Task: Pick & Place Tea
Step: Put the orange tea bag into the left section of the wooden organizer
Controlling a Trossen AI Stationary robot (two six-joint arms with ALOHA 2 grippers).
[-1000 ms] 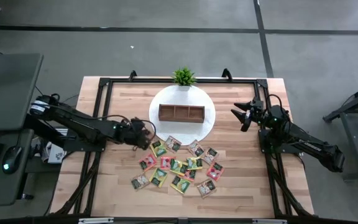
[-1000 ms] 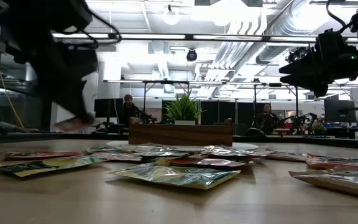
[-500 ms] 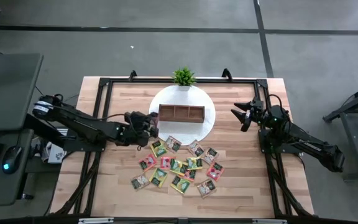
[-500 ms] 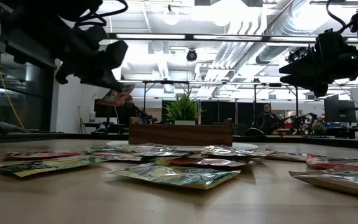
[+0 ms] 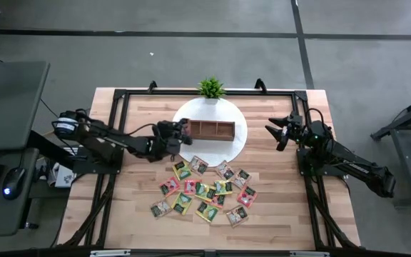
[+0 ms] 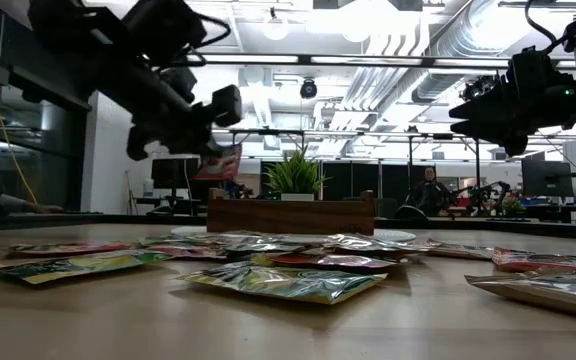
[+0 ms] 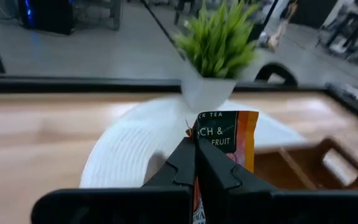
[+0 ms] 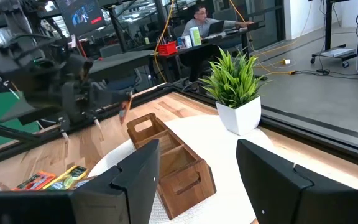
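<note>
My left gripper (image 5: 180, 135) is shut on a red-pink tea sachet (image 7: 227, 139) and hovers at the left end of the brown wooden tray (image 5: 207, 130), which stands on a round white plate (image 5: 240, 143). In the low view the sachet (image 6: 220, 160) hangs in the air, above and to the left of the tray (image 6: 290, 214). Several more tea sachets (image 5: 205, 190) lie flat in a loose pile on the table nearer the front edge. My right gripper (image 5: 277, 133) waits open by the plate's right side, with nothing between its fingers (image 8: 135, 180). My left gripper pinches the sachet between its two fingers (image 7: 185, 163) near one side edge (image 7: 199, 134). The fingers come almost level from the table's left. The sachet stands upright with its printed face showing, lifted clear of the table and the tray.
A small green potted plant (image 5: 211, 88) stands at the plate's far edge, just behind the tray. A black frame (image 5: 120, 96) runs around the tabletop. Bare wood lies to the left of the pile.
My left gripper has carried the sachet from just above the pile's left side toward the far right, up to the tray's left end. It has tipped from pointing steeply down to nearly level and rolled, and the sachet now rides higher. It has stayed shut.
</note>
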